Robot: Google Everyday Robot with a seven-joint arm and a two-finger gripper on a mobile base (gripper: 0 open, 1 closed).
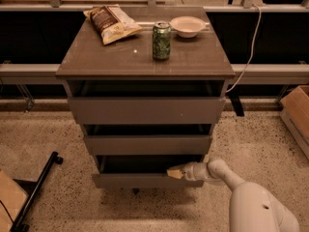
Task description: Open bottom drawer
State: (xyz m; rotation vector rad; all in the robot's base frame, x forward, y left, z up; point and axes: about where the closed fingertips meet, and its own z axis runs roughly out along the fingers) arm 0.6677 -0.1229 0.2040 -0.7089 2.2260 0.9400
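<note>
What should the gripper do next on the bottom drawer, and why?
Probably a short, straight pull outward, away from the cabinet. The gripper sits at the top edge of the bottom drawer front, right of centre. A wide dark gap shows behind that front, so the drawer seems partly open.

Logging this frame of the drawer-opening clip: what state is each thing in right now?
bottom drawer, partly out, dark gap above its front
claw, at the bottom drawer's top edge, right of middle
middle drawer, dark gap above its front, untouched
top drawer, dark gap above its front, untouched
can, upright on the cabinet top
bowl, upright
chip bag, lying flat
</note>
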